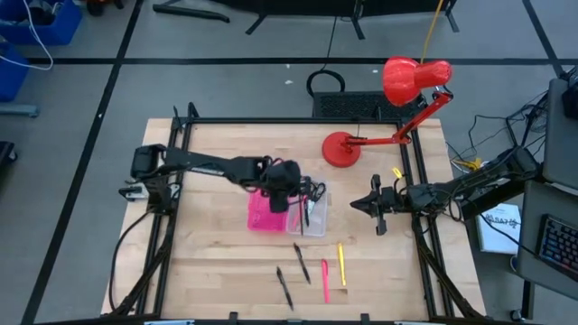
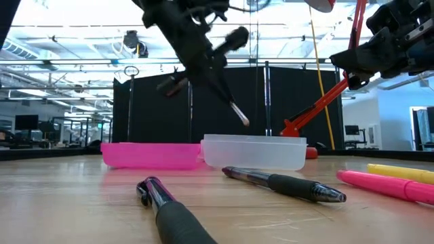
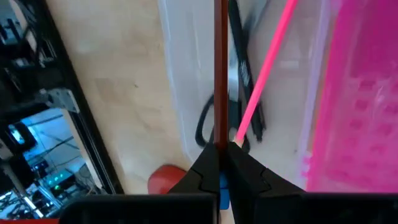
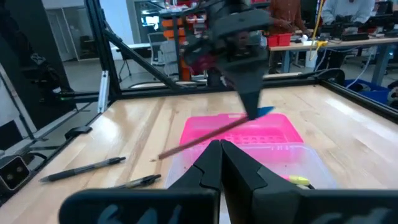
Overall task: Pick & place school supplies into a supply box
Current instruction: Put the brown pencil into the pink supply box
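On the left, our left gripper [image 1: 287, 183] hangs over the supply box [image 1: 287, 213], its fingers clamped on a slim dark-red pencil [image 3: 219, 68] that slants down toward the clear tray [image 2: 254, 152]. The pink half [image 2: 150, 154] lies just beside the tray on the left arm's side. From the left wrist we see scissors [image 3: 231, 106] and a pink pen [image 3: 264, 68] already lying in the tray beneath the pencil.

To finish this step well, we judge it best to lower the wrist until the pencil tip is near the tray floor, flatten the slant so the pencil lies along the tray's length, then part the fingers. Dropped from here, it could bounce off the scissors or tip over the rim.

Nearer the front edge, two black pens [image 1: 302, 262], a pink pen [image 1: 325, 281] and a yellow one [image 1: 342, 264] wait on the table [image 1: 208, 262].

On the right, our right gripper [image 1: 377, 206] waits near the lamp base [image 1: 341, 150], fingers pressed together on nothing.
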Tool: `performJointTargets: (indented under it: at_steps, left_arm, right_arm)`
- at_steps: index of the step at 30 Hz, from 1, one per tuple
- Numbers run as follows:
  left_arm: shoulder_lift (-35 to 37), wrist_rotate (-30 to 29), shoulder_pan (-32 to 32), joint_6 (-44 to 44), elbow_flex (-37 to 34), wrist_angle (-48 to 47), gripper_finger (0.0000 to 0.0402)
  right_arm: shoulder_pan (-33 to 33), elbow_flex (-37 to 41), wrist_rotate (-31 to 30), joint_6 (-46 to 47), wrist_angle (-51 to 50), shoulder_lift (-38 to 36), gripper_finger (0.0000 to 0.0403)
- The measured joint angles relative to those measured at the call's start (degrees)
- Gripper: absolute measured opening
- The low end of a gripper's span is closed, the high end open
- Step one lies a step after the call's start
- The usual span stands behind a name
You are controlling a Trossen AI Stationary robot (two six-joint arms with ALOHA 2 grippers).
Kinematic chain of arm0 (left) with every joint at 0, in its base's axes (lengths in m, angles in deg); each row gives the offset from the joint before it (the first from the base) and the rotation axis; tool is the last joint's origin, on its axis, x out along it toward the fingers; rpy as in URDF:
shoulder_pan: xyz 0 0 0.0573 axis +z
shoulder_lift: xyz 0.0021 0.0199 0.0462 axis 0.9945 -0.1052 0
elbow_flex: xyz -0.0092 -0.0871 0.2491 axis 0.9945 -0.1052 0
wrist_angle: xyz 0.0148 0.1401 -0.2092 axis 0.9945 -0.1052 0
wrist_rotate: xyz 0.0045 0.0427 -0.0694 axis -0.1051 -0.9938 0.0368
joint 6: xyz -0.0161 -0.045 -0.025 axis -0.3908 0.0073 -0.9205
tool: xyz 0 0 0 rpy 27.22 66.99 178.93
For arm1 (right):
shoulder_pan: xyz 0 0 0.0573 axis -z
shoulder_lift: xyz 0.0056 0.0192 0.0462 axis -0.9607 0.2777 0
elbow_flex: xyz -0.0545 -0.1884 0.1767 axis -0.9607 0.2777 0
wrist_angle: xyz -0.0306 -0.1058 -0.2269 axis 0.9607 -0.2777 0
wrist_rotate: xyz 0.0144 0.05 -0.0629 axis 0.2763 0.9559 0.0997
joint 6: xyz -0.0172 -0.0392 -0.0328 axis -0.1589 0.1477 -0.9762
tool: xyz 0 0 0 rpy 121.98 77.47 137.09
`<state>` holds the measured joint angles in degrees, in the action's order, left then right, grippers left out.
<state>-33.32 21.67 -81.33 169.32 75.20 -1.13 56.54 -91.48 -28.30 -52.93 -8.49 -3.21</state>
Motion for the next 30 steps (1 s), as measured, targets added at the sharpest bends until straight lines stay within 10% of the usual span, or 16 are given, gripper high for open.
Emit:
performJointTargets:
  at_steps: [11, 30]
  left_arm:
    - [-6.53, 8.94, 8.39, 7.40, 8.06, -8.01, 0.0011]
    - [-13.10, 9.88, 11.11, 10.41, 8.12, -11.16, 0.0046]
  right_arm:
    - [0.13, 0.00, -12.35, -2.98, -0.10, 0.45, 0.0000]
    - [0.13, 0.00, -12.82, -5.41, -5.44, 0.50, 0.0000]
